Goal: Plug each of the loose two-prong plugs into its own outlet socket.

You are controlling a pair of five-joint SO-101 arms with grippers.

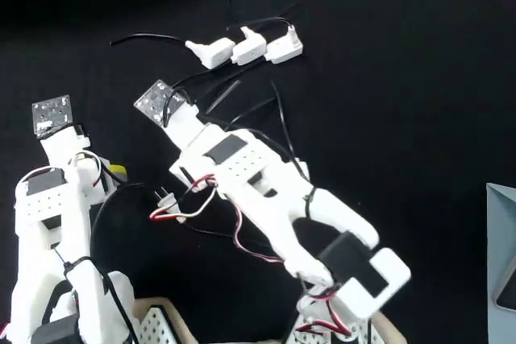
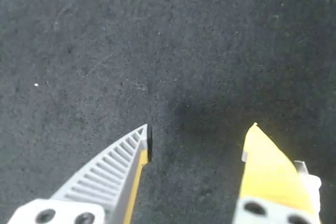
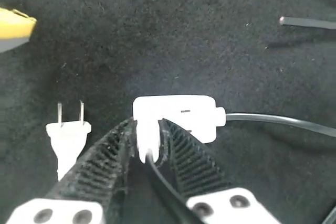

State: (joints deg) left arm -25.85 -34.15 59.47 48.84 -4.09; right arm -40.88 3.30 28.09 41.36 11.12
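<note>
The left arm (image 1: 52,223) is being held at the near left, pointed toward the far side. The left gripper (image 2: 199,140) is being held wide apart, its ribbed grey finger (image 2: 113,169) and its yellow finger (image 2: 268,171) being set with a clear gap and nothing between them. The right arm (image 1: 258,183) is being stretched slantwise from the near right toward the far left, just to the right of the left arm. The right gripper (image 3: 148,132) is being pressed closed, its two black ribbed fingers (image 3: 105,161) being clamped against both sides of a white plug (image 3: 148,141).
</note>
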